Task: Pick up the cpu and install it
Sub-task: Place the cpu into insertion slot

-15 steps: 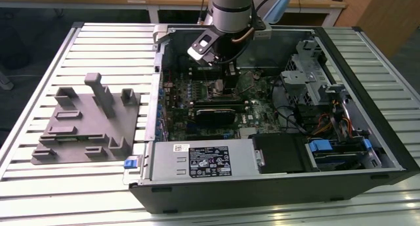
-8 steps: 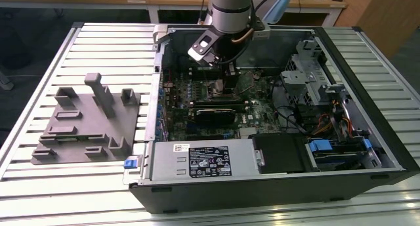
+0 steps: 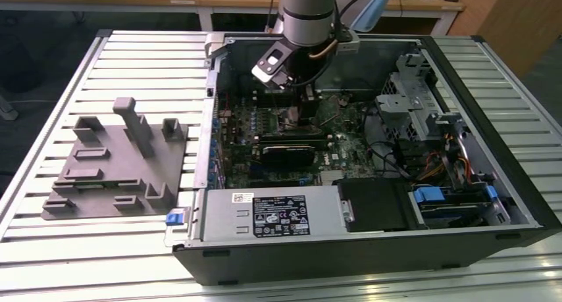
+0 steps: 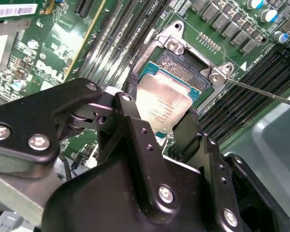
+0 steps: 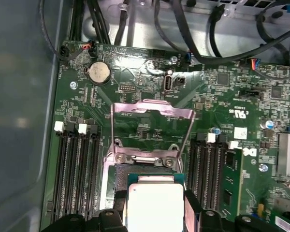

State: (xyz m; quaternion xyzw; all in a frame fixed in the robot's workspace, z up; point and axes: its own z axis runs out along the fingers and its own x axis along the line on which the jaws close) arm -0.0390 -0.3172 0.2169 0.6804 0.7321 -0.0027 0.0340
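Gripper (image 4: 159, 123): clamped on two opposite edges of the cpu (image 4: 165, 99), so its flat top stays untouched
Placement: held partly over the open socket (image 4: 182, 65), apparently not seated
Load plate (image 5: 152, 112): swung up, clearing access

One robot arm (image 3: 307, 12) carries one hand (image 4: 159, 113) with two black fingers (image 4: 135, 130), one on each side of the single cpu (image 5: 154, 205). One open computer case (image 3: 351, 259) lies on the one desk (image 3: 141, 58). In it are one motherboard (image 5: 135, 67), one raised socket plate (image 5: 152, 107), one coin battery (image 5: 98, 73), two banks of memory slots (image 5: 75, 169) and one power-supply box (image 3: 272, 213). One grey fixture (image 3: 114, 164) sits at the exterior view's left.
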